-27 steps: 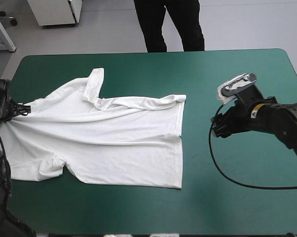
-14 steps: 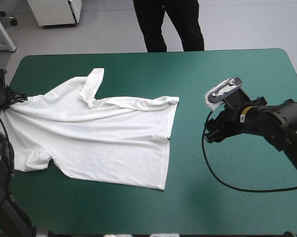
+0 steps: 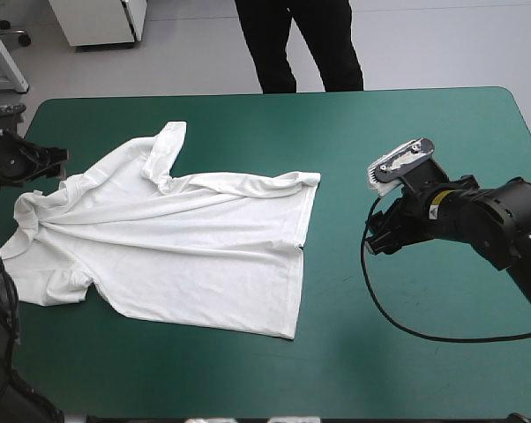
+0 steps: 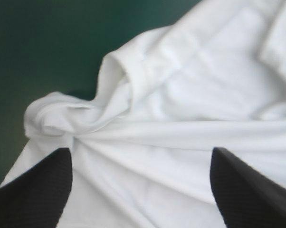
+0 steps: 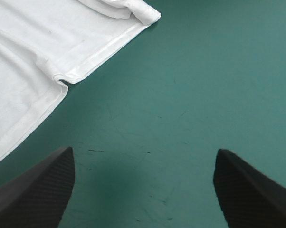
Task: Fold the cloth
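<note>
Right tool [image 5: 143, 151], broad black fin-shaped fingers [image 5: 38, 190]

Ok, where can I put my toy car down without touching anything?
Bare teal-green table cover runs along the far edge beyond the white short-sleeved T-shirt, along the near edge, and between its hem and the right gripper. The left side is crowded: the shirt fills it, with the left gripper over its bunched end.

Soft creased cloth T-shirt [image 3: 186, 247], smooth matt teal-green cover [image 3: 248, 123], finely textured black fingers [image 5: 33, 194], perhaps rubber
</note>
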Tool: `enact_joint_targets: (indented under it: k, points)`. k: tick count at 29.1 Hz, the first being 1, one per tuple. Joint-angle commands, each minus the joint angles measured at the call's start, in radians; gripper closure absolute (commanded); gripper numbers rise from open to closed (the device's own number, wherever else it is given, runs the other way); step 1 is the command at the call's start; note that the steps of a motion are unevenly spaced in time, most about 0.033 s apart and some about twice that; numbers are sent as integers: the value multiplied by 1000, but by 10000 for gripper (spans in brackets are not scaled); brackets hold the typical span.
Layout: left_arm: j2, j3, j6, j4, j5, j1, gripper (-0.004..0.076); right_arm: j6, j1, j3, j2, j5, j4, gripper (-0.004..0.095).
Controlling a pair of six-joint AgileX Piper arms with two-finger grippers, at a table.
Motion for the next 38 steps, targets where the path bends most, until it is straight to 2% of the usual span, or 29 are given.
enact_joint_targets:
  k: [1, 5, 8, 14, 18, 27, 30, 33, 38]
  points:
    - [-191, -11, 71, -120, 43, -81, 125, 19, -1, -28, -17, -31, -9, 166]
    - [-344, 57, 117, -163, 10, -270, 125, 46, -1, -28, -17, -3, -14, 166]
    - [-411, 117, 124, -148, 11, -442, 125, 101, -1, -28, -17, 29, -88, 166]
    - [-454, 232, 100, -49, 26, -759, 125, 181, -21, -32, -17, 100, -246, 166]
    - [-454, 303, 82, 32, 36, -916, 125, 204, -75, -36, -17, 100, -306, 166]
    - [-454, 442, 98, 36, -46, -1098, 125, 201, -290, -36, -15, 45, -309, 166]
    - [-454, 509, 115, 29, -96, -1149, 125, 201, -333, -36, -5, 24, -306, 185]
    - [-454, 596, 136, 29, -158, -1195, 125, 201, -369, -36, 23, 26, -237, 236]
    - [-435, 701, 176, 13, -250, -1250, 125, 197, -377, -36, 54, 28, -170, 243]
